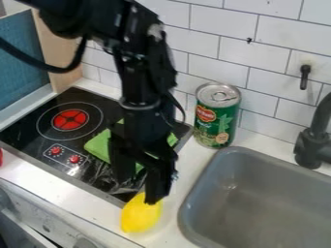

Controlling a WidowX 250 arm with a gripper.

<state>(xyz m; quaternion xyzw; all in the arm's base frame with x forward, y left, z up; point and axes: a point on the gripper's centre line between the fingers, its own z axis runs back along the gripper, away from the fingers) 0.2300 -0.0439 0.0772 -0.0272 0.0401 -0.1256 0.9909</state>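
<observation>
The black gripper [146, 190] hangs down over the front right edge of the stove, its lower end at the top of a yellow lemon [140, 214]. Whether it grips the lemon or only overlaps it in the view, I cannot tell. The lemon lies on the white counter between the stove and the sink. Behind the gripper, a green cloth [99, 145] is spread on the black stove top [26, 128], partly hidden by the arm. A green can [216, 116] stands upright by the tiled wall, to the right of the arm.
The grey sink [223, 157] takes up the right side, with a black faucet [314, 140] at its back. White tiles run along the rear. A red thing [1, 157] shows at the left edge, and the counter's front edge runs below the stove.
</observation>
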